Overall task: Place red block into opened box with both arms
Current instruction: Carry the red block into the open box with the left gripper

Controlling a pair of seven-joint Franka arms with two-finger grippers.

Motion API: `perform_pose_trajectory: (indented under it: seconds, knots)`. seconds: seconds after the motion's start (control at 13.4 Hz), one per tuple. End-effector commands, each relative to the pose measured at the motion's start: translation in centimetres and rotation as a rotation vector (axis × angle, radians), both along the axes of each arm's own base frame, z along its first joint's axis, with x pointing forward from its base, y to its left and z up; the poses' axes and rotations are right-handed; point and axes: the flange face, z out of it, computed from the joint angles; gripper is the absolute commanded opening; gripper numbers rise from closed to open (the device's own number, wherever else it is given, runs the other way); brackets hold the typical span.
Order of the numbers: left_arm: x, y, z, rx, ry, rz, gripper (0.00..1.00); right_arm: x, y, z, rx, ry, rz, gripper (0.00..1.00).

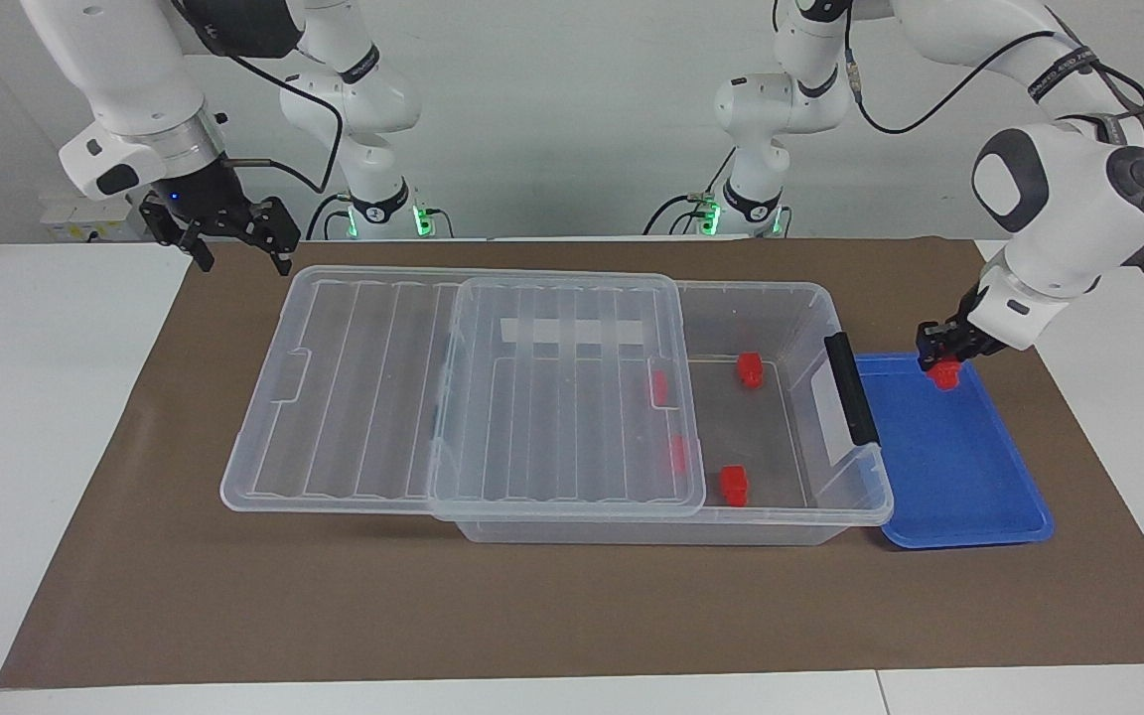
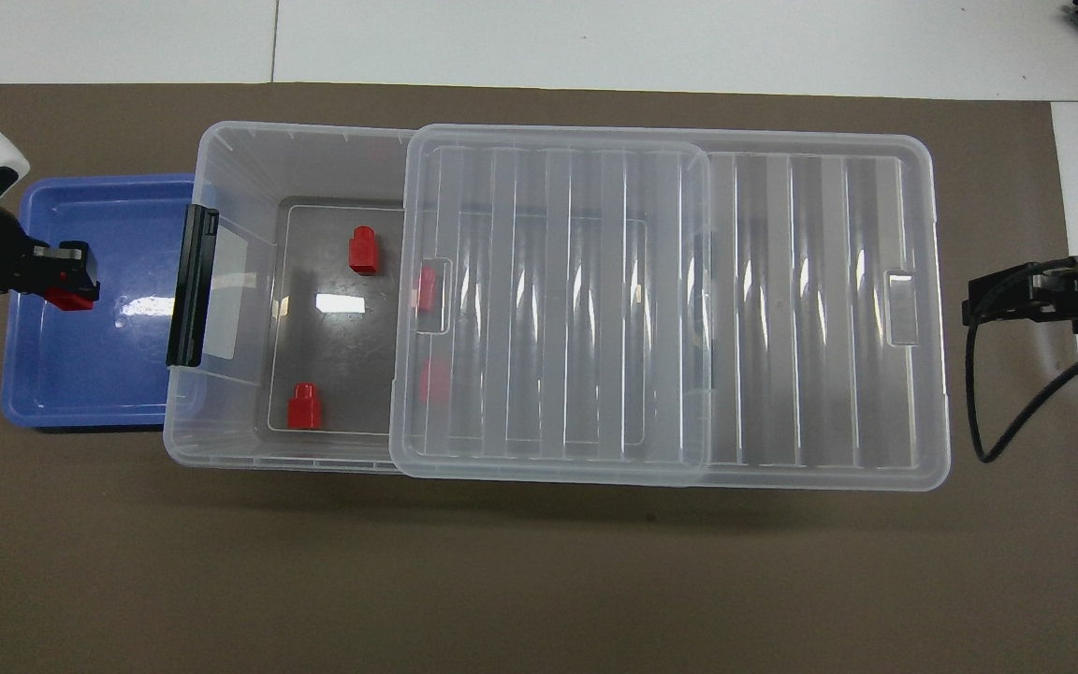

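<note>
The right gripper (image 1: 234, 241) just hangs with its fingers spread wide and nothing in them, over the brown mat (image 1: 572, 606) at the right arm's end of the table, near the corner of the lid; that arm is waiting. The left gripper (image 1: 941, 350) is up in the air over the blue tray (image 1: 969, 497), pinched tight on the red block (image 1: 947, 374), which pokes out below the fingertips and is clear of the tray floor. The tray is shallow, sits at the left arm's end touching the box, and has nothing lying in it that I can see. The box (image 1: 781, 298) is the big clear bin in the middle of the mat, with a black latch bar (image 1: 850, 387) on the end by the tray. Its ribbed clear lid (image 1: 354, 387) is slid off toward the right arm's end, so the part next to the tray is open. Inside I count four red blocks: two in the open part, one nearer the robots (image 1: 750, 368) and one farther (image 1: 733, 485), plus two more seen blurry through the lid's edge (image 1: 659, 387) (image 1: 676, 454). So the count is five red blocks total, one box, one lid, one tray, two grippers.
</note>
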Motion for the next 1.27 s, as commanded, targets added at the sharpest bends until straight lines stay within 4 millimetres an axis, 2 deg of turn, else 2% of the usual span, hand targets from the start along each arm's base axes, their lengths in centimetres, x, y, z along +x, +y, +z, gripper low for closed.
perform_pose_trajectory:
  seconds: [0.0,0.15,0.3,0.45,0.52,0.67,0.75,0.9,1.05,1.19]
  knots:
    - [-0.1,-5.7,1.5,0.013,0.025,0.082,0.0,-0.5,-0.1,0.0,0.016,0.0,-0.016,1.0]
    - [-0.4,-10.2,1.5,0.017,0.005,0.129,0.0,-0.5,-0.1,0.1,0.018,-0.002,-0.016,1.0]
    - [-0.9,-13.7,1.8,-0.002,-0.031,0.141,0.0,-0.5,-0.1,0.0,0.016,0.0,-0.016,1.0]
    - [-2.1,-17.7,0.4,-0.019,-0.087,0.18,0.0,-0.5,-0.2,0.0,0.016,0.0,-0.017,1.0]
    - [-3.0,-19.2,-1.2,-0.032,-0.117,0.193,0.0,-0.5,-0.1,0.0,0.016,0.0,-0.016,1.0]
    - [-4.6,-19.2,-4.9,-0.06,-0.183,0.189,0.0,-0.5,-0.1,0.0,0.016,0.0,-0.016,1.0]
    - [-5.2,-18.9,-5.9,-0.068,-0.202,0.179,0.0,-0.5,-0.1,0.1,0.018,-0.002,-0.016,1.0]
    - [-5.6,-18.4,-7.6,-0.055,-0.191,0.133,0.0,-0.5,-0.1,0.0,0.016,0.0,-0.016,1.0]
    - [-5.6,-18.8,-10.2,-0.058,-0.206,0.131,0.0,-0.5,-0.1,0.0,0.016,0.0,-0.016,1.0]
    - [-5.9,-20.0,-12.9,-0.057,-0.212,0.115,0.0,-0.5,-0.1,0.0,0.016,0.0,-0.016,1.0]
